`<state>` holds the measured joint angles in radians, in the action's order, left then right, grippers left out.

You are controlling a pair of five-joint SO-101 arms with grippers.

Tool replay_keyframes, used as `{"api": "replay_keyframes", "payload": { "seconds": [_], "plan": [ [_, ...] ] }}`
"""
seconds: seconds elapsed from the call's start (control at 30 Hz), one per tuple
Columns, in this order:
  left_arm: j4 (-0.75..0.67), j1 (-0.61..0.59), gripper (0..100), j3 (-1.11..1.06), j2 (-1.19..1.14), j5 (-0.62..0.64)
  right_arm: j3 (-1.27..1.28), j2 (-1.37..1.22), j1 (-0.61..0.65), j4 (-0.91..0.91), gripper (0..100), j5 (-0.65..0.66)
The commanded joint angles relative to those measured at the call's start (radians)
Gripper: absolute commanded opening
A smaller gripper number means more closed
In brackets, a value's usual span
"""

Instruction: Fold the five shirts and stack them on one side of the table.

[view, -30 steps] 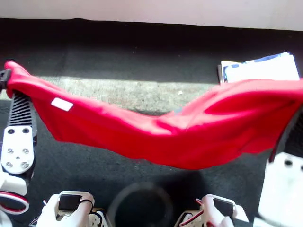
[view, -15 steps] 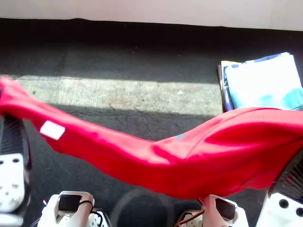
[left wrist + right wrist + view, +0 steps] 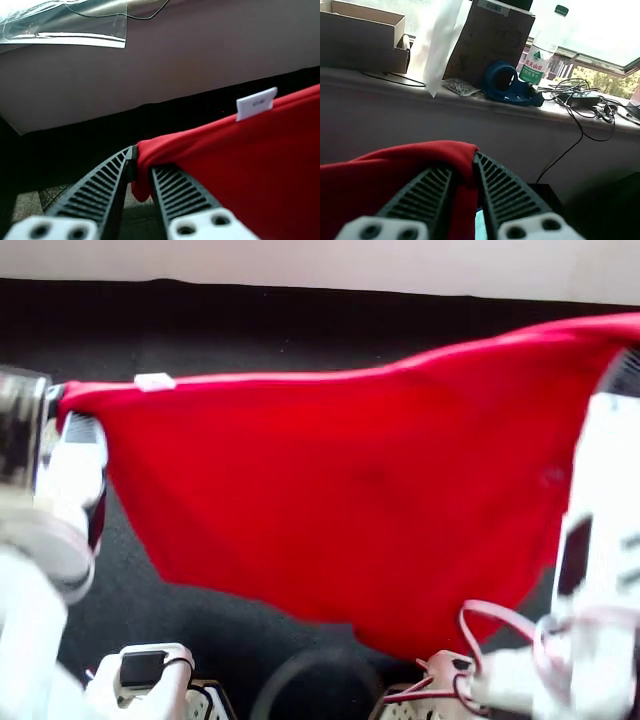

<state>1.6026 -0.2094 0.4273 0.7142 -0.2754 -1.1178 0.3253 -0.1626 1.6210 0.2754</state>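
- Above the table (image 3: pixel 200 315), the red shirt (image 3: pixel 340 490) is held spread out in the air, stretched between both arms.
- One upper corner is pinched by the left gripper (image 3: pixel 142 161), which is closed on the fabric; a white label (image 3: pixel 256 103) is seen on the edge nearby.
- The opposite corner is clamped in the right gripper (image 3: pixel 465 162), likewise closed on the cloth.
- A plastic bottle (image 3: pixel 543 45) and a cardboard box (image 3: pixel 360 35) are seen on the ledge behind.

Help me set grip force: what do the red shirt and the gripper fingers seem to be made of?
The red shirt looks like soft, matte cloth, likely a cotton knit: it drapes and bunches where it is pinched. The left gripper has black, ribbed, matte fingers, probably plastic or rubber; the look does not settle which.
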Motion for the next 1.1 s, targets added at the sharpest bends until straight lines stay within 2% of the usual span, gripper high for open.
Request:
{"api": "replay_keyframes", "payload": {
  "seconds": [0.0, 0.2, 0.3, 0.43, 0.6, 0.8, 1.07],
  "plan": [
    [-0.072, -0.008, 1, -0.082, -0.028, 0.003, 0.071, -0.084, 0.09, -0.031, 0.6, 0.006],
    [-0.199, -0.008, 1, -0.286, -0.117, 0.0, 0.193, -0.277, 0.196, -0.081, 0.6, 0.005],
    [-0.341, -0.013, 1, -0.375, -0.206, 0.0, 0.228, -0.401, 0.203, -0.193, 0.6, 0.003],
    [-0.512, -0.015, 1, -0.384, -0.36, -0.006, 0.22, -0.549, 0.203, -0.32, 0.6, 0.003],
    [-0.571, -0.015, 1, -0.229, -0.564, -0.08, 0.22, -0.633, 0.203, -0.41, 0.6, 0.003],
    [-0.568, -0.015, 1, 0.028, -0.791, -0.084, 0.22, -0.651, 0.203, -0.435, 0.6, 0.003],
    [-0.568, -0.01, 1, 0.134, -1.082, -0.081, 0.286, -0.751, 0.203, -0.426, 0.6, 0.002]
  ]
}}
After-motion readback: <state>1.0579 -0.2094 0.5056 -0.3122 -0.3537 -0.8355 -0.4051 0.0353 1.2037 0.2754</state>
